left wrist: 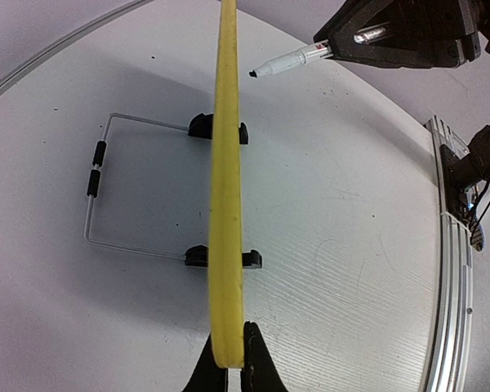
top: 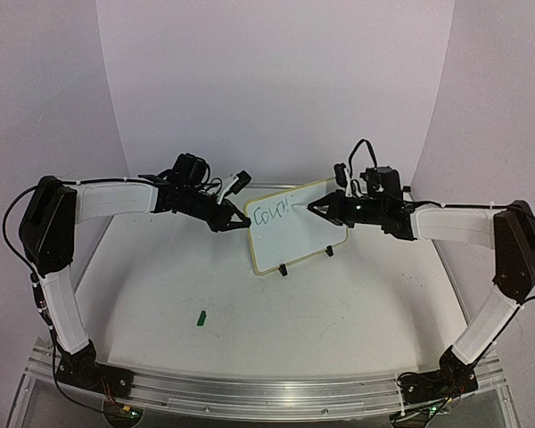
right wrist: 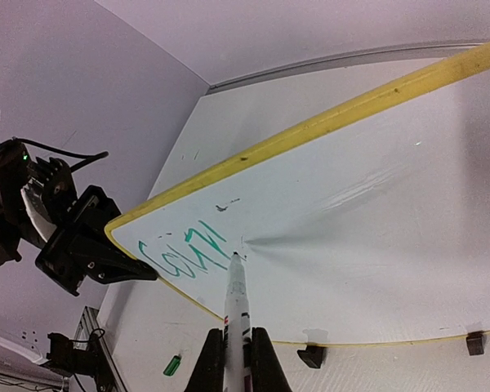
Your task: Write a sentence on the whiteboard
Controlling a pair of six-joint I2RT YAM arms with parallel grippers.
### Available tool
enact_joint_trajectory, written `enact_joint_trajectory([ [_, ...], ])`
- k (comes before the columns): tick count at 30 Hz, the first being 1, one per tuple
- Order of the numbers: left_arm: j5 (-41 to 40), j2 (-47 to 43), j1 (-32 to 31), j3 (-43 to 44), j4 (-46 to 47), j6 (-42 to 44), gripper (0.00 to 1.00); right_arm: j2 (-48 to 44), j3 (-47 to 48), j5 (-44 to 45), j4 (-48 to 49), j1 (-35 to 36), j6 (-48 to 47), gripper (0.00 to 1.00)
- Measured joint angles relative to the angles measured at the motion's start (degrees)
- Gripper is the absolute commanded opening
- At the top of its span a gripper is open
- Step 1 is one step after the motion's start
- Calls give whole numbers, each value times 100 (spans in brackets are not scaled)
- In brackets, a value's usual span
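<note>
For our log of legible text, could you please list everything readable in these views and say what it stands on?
"cour": unfinished green sentence on the whiteboard; the strokes after it are unclear.
Small print on the marker barrel: too small to read.
Nothing else legible.

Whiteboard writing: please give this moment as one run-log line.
left gripper: shut on whiteboard edge | right gripper: shut on marker, tip near whiteboard | sentence: only first green letters written
</note>
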Motion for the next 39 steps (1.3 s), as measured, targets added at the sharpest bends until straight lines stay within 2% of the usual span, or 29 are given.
enact_joint_trajectory([
  [39,9,1,0,0,2,-4,0,324,203,-402,129,-146,-6,0],
])
